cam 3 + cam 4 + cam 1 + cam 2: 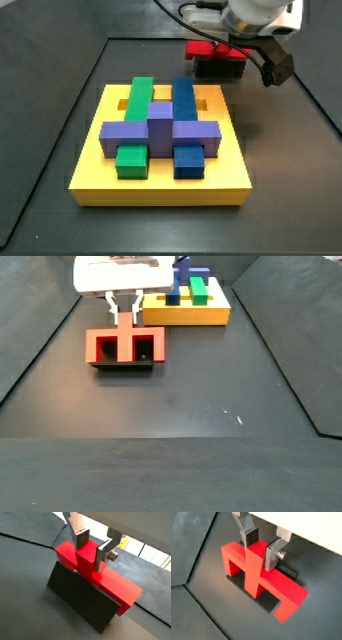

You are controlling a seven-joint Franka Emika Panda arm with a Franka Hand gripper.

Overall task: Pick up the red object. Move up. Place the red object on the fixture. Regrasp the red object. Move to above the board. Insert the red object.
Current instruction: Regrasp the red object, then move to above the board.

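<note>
The tool (260,546) is seen directly over the fixture (123,364), its silver fingers (103,553) set on either side of the raised middle tab of the red object (271,587); the dark pads appear pressed against that tab in both wrist views, so the tool is taken as closed narrowly on the red object (107,579). The red object (123,344) rests on top of the fixture (83,599), overhanging it at both ends in both wrist views. In a side view the red object (207,47) is partly hidden by the tool (230,42), and the fixture (218,68) shows below it as a black block on the dark desk (287,140). The board (160,175) lies near the fixture, apart from it, flat on the desk (201,396). The board (187,311) carries a purple cross-shaped block (160,132), with one green block (134,128) and one blue block lying lengthwise under it.
</note>
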